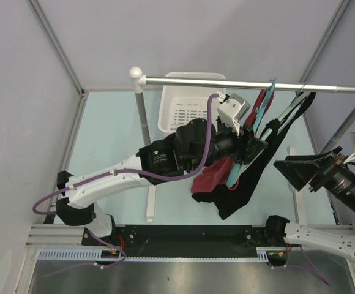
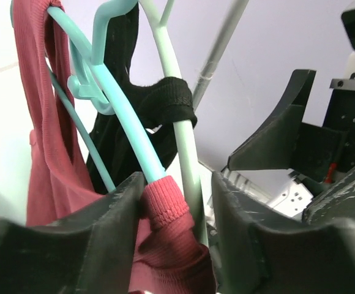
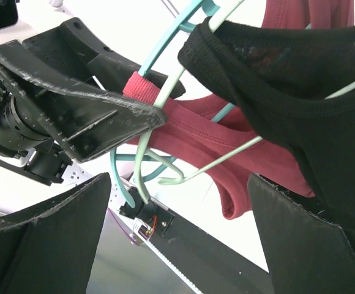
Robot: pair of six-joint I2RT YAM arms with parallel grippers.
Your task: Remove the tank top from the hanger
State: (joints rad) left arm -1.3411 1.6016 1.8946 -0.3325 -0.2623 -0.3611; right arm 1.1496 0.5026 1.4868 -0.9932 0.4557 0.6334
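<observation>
left gripper (image 2: 174,184): you've got it half spread, straddling the strap (image 2: 164,202) and the teal hanger (image 2: 125,116)
right gripper (image 1: 291,173): yours, spread wide, holding nothing, beside the black top (image 3: 300,86)
red tank top (image 2: 49,177): on the teal hanger, under the rail (image 1: 226,81)

Hangers (image 1: 268,101), a red tank top (image 1: 211,177) and a black garment (image 1: 251,184) crowded the left gripper (image 2: 177,190) under the rail (image 1: 226,81). The table (image 1: 110,135) lay open along its left edge; a white basket (image 1: 174,110) blocked the far edge.
</observation>
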